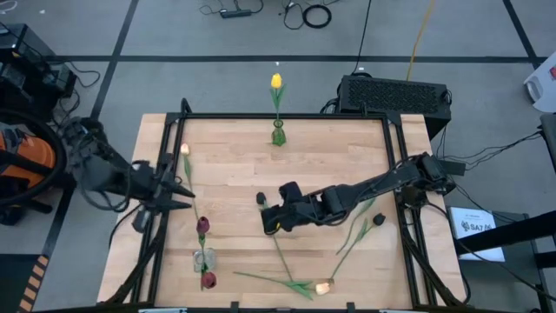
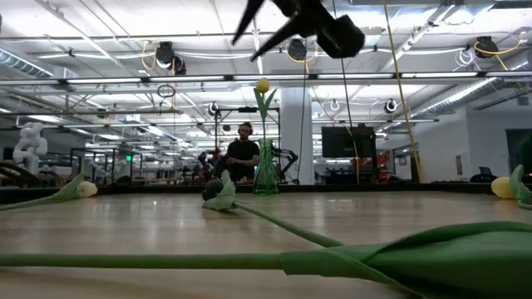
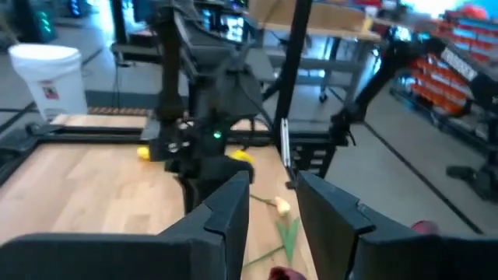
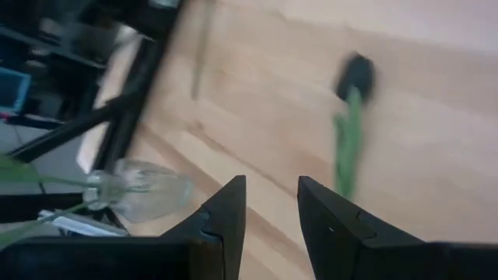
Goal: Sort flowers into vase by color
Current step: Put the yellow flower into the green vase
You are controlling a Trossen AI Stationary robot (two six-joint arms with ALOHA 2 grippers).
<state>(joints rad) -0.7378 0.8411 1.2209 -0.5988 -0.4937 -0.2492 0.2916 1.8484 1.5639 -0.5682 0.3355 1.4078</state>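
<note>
High view: table (image 1: 234, 174) at centre frame; green vase (image 1: 278, 135) at upper centre holding the yellow tulip (image 1: 276, 83); clear vase (image 1: 203, 258) at lower left holding two red tulips (image 1: 202, 225); a black tulip (image 1: 261, 199) lies at centre, its stem running down toward the lower edge; another dark tulip (image 1: 379, 221) at right of centre; a peach tulip (image 1: 325, 285) at lower centre; a pale tulip (image 1: 184, 149) at left, near the table's rail; left gripper (image 1: 184, 198) at left edge of the table, empty; right gripper (image 1: 271, 217) at centre, just beside the black tulip, not touching it as far as can be seen.

Low view: green vase with yellow tulip at centre; black tulip's head in front of it, stem trailing to lower right; an arm overhead at top centre; a person seated far behind.

Left wrist view: fingers (image 3: 226, 214) apart, nothing between them; the right arm beyond.

Right wrist view: fingers (image 4: 229, 210) apart, nothing between; black tulip at upper right; clear vase at lower left.

Step in hand, by judgement: right gripper passing the black tulip toward the peach tulip for a pick; next move calls for lowering over the thin stem, fingers square across it, then closing.
</note>
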